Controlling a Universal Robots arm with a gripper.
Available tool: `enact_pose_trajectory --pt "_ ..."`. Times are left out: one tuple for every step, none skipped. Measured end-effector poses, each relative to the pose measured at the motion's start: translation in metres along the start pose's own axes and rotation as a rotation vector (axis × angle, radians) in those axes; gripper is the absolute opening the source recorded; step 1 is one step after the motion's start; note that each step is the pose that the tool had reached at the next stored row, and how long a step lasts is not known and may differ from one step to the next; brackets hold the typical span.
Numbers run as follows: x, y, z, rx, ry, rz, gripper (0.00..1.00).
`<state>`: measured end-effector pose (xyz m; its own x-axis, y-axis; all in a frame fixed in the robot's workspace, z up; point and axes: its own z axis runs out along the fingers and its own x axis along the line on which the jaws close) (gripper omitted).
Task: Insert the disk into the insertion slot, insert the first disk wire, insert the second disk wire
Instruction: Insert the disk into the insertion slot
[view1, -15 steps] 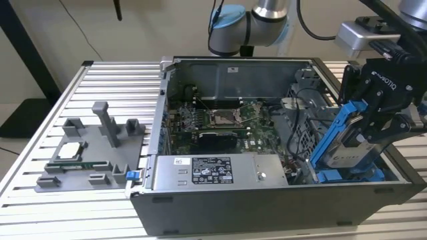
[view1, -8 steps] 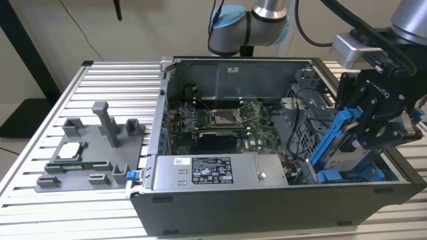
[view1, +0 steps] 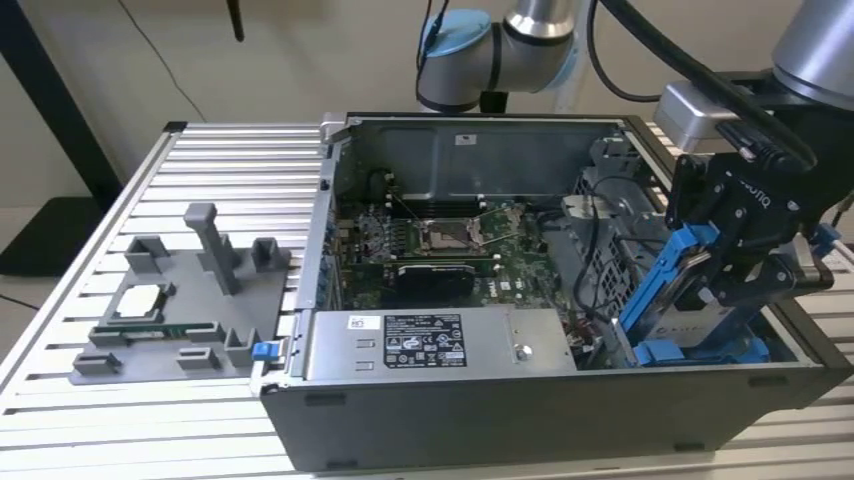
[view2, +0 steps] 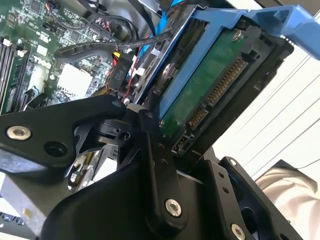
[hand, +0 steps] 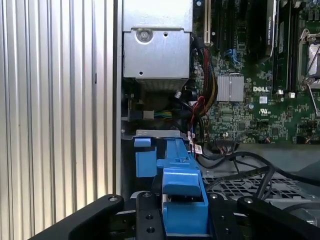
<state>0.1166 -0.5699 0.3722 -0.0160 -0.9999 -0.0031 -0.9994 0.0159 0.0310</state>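
Observation:
My gripper (view1: 747, 288) is shut on the disk (view1: 697, 320), a silver-grey drive in a bright blue carrier (view1: 663, 285). The disk stands steeply tilted at the open computer case's end on the exterior view's right. Its lower end rests at the insertion slot (view1: 674, 352), a bay with blue fittings. In the second wrist view the disk's green circuit board and connectors (view2: 210, 85) face the camera between the black fingers (view2: 156, 165). In the first wrist view the carrier (hand: 182, 192) points at the slot's blue fitting (hand: 145, 159). Loose black disk wires (view2: 90, 47) lie beside the bay.
A black-labelled power-supply box (view1: 434, 340) fills the case's front. The motherboard with its silver CPU socket (view1: 447, 235) lies behind it. A grey fixture tray (view1: 187, 300) with small parts sits on the slatted aluminium table (view1: 80, 420) at the exterior view's left.

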Motion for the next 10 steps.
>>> enact_pose_trajectory --pt "0.0 0.0 0.0 0.0 -0.0001 0.0 0.0" --pt "0.0 0.0 0.0001 0.0 -0.0001 0.0 0.0" --pt "0.0 0.0 0.0002 0.0 -0.0002 0.0 0.0" --pt "0.0 0.0 0.0002 0.0001 -0.0003 0.0 0.0" --pt "0.0 0.0 0.0002 0.0002 -0.0004 0.0 0.0" --pt "0.0 0.0 0.0002 0.0 -0.0003 0.0 1.0" --pt "0.0 0.0 0.0002 0.0 -0.0002 0.0 1.0" --pt "0.0 0.0 0.0002 0.0 -0.0002 0.0 1.0" --pt "0.0 0.0 0.0002 0.0 -0.0002 0.0 1.0" --pt "0.0 0.0 0.0002 0.0 -0.0002 0.0 1.0"
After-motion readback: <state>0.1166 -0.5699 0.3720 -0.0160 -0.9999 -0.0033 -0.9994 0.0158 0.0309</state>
